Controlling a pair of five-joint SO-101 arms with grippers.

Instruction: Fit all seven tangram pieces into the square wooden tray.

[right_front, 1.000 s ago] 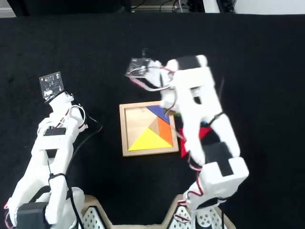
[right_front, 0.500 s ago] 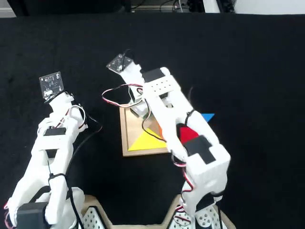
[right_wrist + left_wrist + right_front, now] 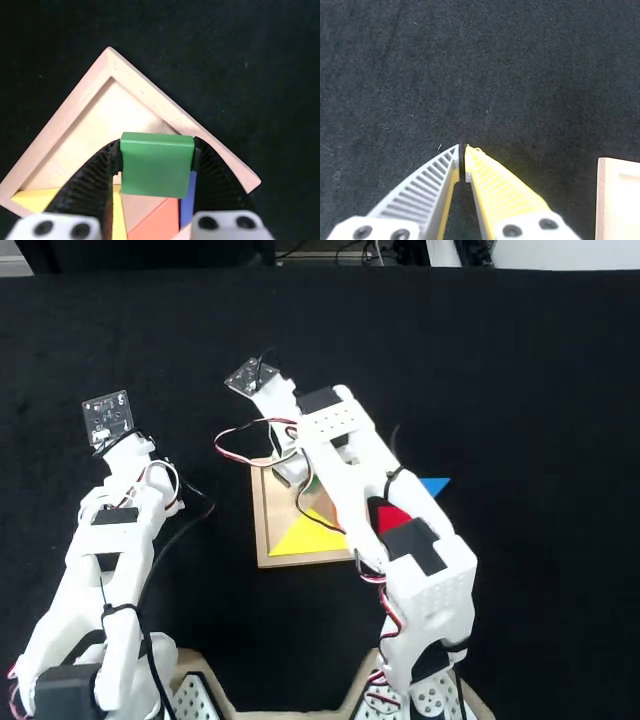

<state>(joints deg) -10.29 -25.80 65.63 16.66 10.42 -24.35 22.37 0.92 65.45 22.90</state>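
**Green piece held over the tray**

The right gripper (image 3: 156, 149) is clenched on a green square piece (image 3: 156, 171), one finger against each of two opposite edges. The right wrist view shows the piece above the square wooden tray (image 3: 150, 95), over the bare wood beside the pieces already seated; whether it touches the tray floor cannot be told. Just beside it in the tray lie a blue piece (image 3: 186, 200), an orange piece (image 3: 155, 222) and a yellow triangle (image 3: 31, 196).

In the high view the right arm (image 3: 350, 455) crosses the tray (image 3: 262, 530) from 5 o'clock, and the yellow triangle (image 3: 298, 536) fills the tray's 6 o'clock part. On the black table (image 3: 520, 370), at the tray's 3 o'clock, lie a light blue triangle (image 3: 436, 484) and a red piece (image 3: 392, 517), the red one partly hidden by the arm.

The left gripper (image 3: 462, 150) is closed on nothing, low over the table, with the tray's edge (image 3: 620, 200) near it. The left arm (image 3: 110, 530) stands at the tray's 9 o'clock.
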